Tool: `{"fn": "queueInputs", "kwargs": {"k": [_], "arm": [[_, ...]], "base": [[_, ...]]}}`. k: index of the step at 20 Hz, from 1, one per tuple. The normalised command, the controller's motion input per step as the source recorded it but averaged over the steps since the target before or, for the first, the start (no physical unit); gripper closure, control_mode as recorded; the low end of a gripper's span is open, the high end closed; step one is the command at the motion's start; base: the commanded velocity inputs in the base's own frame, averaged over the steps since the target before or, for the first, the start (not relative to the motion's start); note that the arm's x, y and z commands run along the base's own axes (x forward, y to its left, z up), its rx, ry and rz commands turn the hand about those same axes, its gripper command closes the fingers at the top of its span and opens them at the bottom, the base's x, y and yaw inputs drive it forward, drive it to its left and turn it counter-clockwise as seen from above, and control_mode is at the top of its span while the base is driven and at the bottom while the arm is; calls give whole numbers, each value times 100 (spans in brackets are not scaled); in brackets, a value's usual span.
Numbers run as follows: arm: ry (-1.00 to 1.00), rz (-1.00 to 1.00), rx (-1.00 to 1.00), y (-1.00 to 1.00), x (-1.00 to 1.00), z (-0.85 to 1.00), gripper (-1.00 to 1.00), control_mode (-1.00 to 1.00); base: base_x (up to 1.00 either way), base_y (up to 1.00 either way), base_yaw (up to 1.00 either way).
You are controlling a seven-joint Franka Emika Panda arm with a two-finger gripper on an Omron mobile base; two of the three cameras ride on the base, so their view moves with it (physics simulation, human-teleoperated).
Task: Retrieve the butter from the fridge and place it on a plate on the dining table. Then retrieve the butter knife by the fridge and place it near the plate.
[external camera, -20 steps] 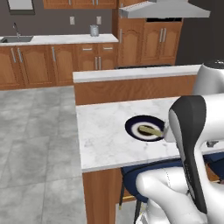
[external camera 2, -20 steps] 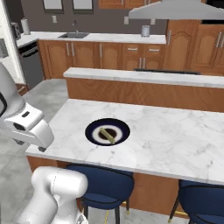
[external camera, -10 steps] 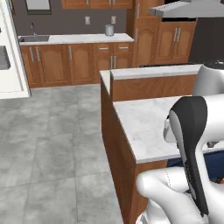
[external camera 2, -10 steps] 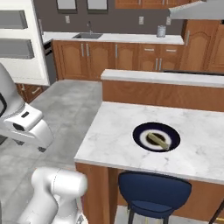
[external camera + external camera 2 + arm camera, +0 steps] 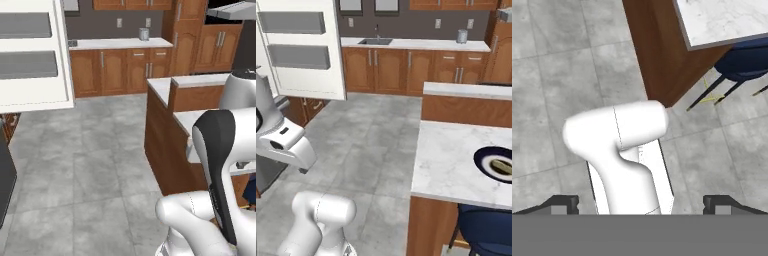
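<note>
**Inspector:** Two finger tips of the gripper (image 5: pixel 640 204) rise at the bottom of the hand view, one at the far left, one at the far right. State of the jaws?

**Assistant:** Spread wide, with nothing between them and nothing touching either tip. Past them lie grey floor tiles (image 5: pixel 547 75).

**Inspector:** Work left to right across the right base view.

**Assistant:** At the left, the fridge (image 5: pixel 303 50) stands with a white door panel swung open, carrying two grey shelves. In the middle, bare grey floor, with the wooden-fronted counter (image 5: pixel 416 45) along the back wall. At the right, the dining table (image 5: pixel 448 160), white marble over brown sides.

**Inspector:** The butter?

**Assistant:** The butter (image 5: pixel 501 165) lies on the plate (image 5: pixel 487 161), which sits on the table at the picture's right edge. A blue stool (image 5: pixel 483 232) stands under the near edge.

**Inspector:** The butter knife?

**Assistant:** I cannot make it out.

**Inspector:** The hand view, upper right?

**Assistant:** A corner of the table, its brown side, and a stool beneath it.
</note>
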Motion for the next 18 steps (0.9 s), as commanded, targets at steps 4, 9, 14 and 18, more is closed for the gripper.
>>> {"fn": "queueInputs", "kwargs": {"k": [4,9,14,18], "arm": [[0,0,0,0,0,0,-100,100],[0,0,0,0,0,0,-100,100],[0,0,0,0,0,0,-100,100],[0,0,0,0,0,0,-100,100]], "base": [[10,80,0],[33,31,-16],[75,15,-38],[76,30,-35]]}}
